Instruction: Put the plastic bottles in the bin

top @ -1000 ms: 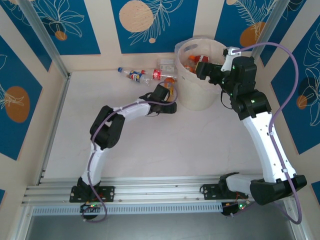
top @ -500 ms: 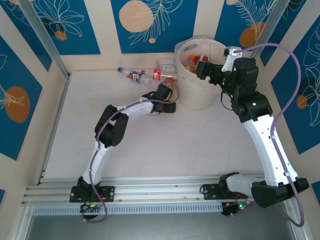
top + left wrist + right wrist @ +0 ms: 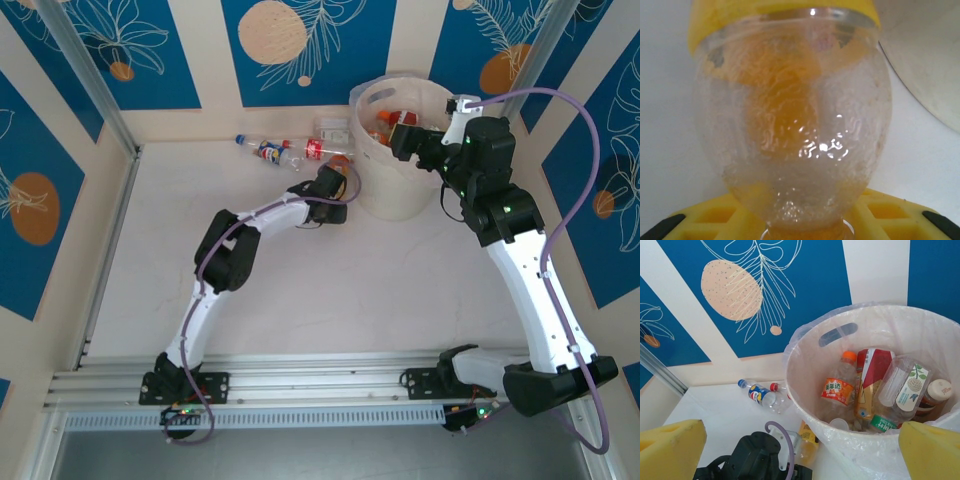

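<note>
Left elbow has swung a touch further in over the surface (image 3: pixel 350 290) since a second ago, while the left gripper (image 3: pixel 336 188) stays parked at the same spot by the bin (image 3: pixel 395 200). Its jaws have come in.

On my left wrist feed the orange-labelled bottle (image 3: pixel 795 125) is right up against the lens. It's lying on the surface near the far edge, just beside the bin's left wall. Its narrow end sits between the yellow pads (image 3: pixel 890 215), and both pads are still closing in on it, so I'm not calling that clamped on the bottle yet.

Right arm has barely budged. The right gripper (image 3: pixel 404 136) hangs above the bin's mouth, jaws wide apart, nothing between them.

Looking down through the right wrist camera, I've got the clear liner (image 3: pixel 860 447) folded over the rim and a handle slot (image 3: pixel 838 334) on the far wall. Inside the bin are an orange-capped bottle (image 3: pixel 840 385), a red-and-white bottle (image 3: pixel 871 372), a green-labelled bottle (image 3: pixel 907 387) and a brown bottle with a cream cap (image 3: pixel 935 395), all heaped at the bottom.

Out along the far edge of the surface, left of the bin, a blue-capped bottle (image 3: pixel 262 149) and a red-labelled bottle (image 3: pixel 313 150) lie on their sides, close together.
</note>
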